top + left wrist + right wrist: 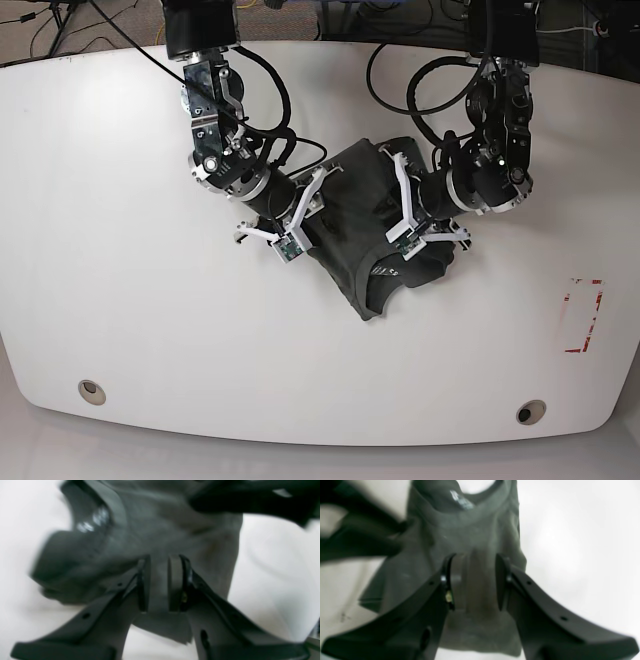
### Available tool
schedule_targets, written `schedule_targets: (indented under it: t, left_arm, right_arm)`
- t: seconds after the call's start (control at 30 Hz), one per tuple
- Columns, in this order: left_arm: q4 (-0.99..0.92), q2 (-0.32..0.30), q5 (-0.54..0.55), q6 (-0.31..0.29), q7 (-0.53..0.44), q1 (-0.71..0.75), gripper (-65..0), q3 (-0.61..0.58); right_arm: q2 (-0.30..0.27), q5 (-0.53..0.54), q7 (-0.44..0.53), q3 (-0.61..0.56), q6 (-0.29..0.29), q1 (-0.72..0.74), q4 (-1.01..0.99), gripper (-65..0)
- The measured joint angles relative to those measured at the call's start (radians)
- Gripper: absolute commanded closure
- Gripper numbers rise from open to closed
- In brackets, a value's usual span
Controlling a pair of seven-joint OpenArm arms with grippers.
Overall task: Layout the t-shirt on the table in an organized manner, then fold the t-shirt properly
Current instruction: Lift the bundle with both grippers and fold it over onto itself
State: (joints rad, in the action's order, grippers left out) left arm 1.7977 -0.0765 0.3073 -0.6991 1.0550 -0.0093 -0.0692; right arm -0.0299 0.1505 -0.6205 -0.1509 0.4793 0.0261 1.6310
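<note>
Held up over mid-table (120, 300), well clear of the red-and-white sticker (583, 316) off near one edge, is the t-shirt (360, 225), bunched into a narrow, doubled-over heap, neck opening and small label (385, 270) turned toward the near edge. Flanked on both sides: left gripper (415, 232) pressing in at the sticker side of the heap, right gripper (290, 225) at the opposite side, both right at the cloth, neither clearly closer. From the left wrist view, left gripper (159, 583) with jaws parted only a little, a band of grey fabric running up through the gap, apparently pinched loosely, though too blurred to call a firm grip. From the right wrist view, right gripper (473, 582) spread wider, a raised fold of cloth standing between the pads, not visibly squeezed. Long axis of the heap running roughly from the far side down toward the near edge, so crosswise to the line between the two grippers. Judgement: still the laying-out stage, folding not begun; next likely calls for drawing the two sides apart, away from each other, to open the heap flat. Risk: a loose hold slipping off the soft cloth.
</note>
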Motion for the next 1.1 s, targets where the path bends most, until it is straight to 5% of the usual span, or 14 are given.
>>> schedule_targets:
  t: [0.33,0.67,1.1]
  left_arm:
    - [-0.158,-0.018,0.0,0.002,-0.009,0.042,-10.3,0.002]
    - [-0.314,-0.122,0.059,-0.01,-0.19,0.031,-10.3,0.0]
    - [-0.316,-0.218,0.082,-0.013,-0.206,0.028,-10.3,0.004]
  right_arm:
    - [-0.004,0.0,0.151,0.0,0.001,0.012,-0.177,-17.4]
    - [-0.024,0.005,0.158,0.0,0.003,-0.011,-0.196,-17.3]
    - [-0.027,0.002,0.13,0.001,-0.003,-0.077,-0.07,-17.3]
